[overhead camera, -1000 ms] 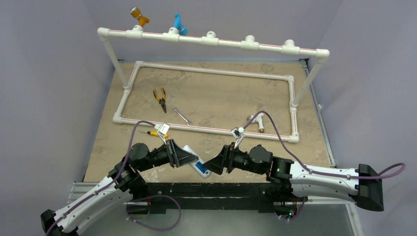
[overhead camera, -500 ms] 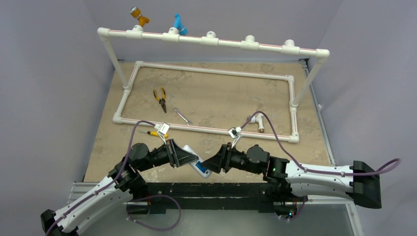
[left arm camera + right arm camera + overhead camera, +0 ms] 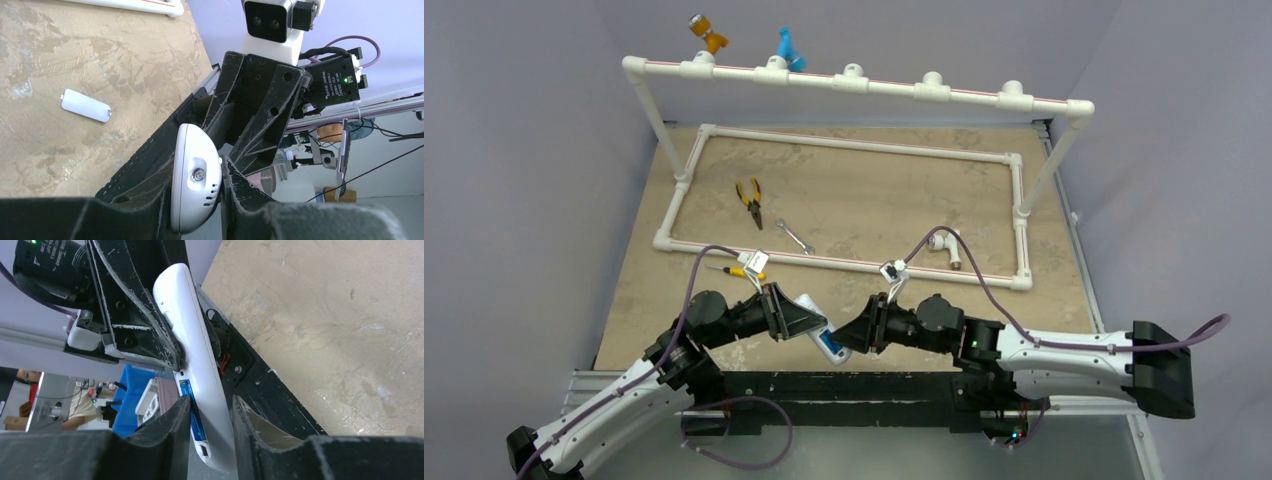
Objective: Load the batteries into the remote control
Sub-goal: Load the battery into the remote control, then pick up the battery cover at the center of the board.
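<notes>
My left gripper is shut on the white remote control, holding it off the table near the front edge. The remote control runs down between the fingers of my right gripper. Its open compartment shows the blue batteries. One right finger lies against the battery side. The other lies against the remote's back, so this gripper is shut on it too.
A white battery cover lies on the tan tabletop. Yellow pliers, a wrench, a yellow-handled screwdriver and a white pipe fitting lie by the white PVC frame. Orange and blue fittings sit on the top bar.
My right arm has moved left toward the remote, and its jaws have narrowed around the remote's lower end. The left arm and the remote have stayed put.
</notes>
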